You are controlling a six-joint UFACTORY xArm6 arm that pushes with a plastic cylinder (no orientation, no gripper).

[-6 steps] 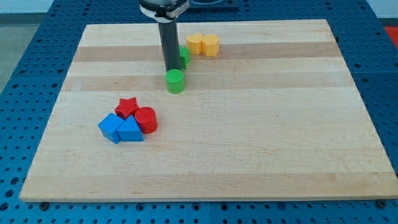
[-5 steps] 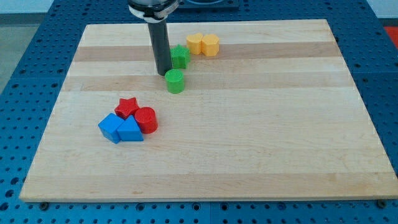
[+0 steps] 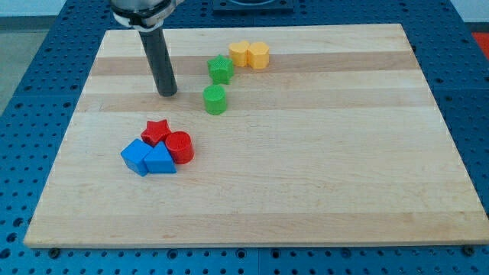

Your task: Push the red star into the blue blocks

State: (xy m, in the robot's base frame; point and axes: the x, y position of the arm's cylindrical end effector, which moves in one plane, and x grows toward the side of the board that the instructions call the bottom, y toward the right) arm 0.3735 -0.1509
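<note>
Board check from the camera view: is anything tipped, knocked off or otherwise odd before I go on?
Nothing stands out. All blocks sit flat on the board: red star, red cylinder and two blue blocks huddle together, the green and yellow ones lie toward the view's top. My tip stands clear, above the red star.

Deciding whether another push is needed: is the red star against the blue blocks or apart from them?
Against them. The red star sits touching the blue blocks, no board showing between.

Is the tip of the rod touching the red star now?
Apart. The camera view shows my tip above the red star, toward the view's top, with bare wood of the board plainly between them.
</note>
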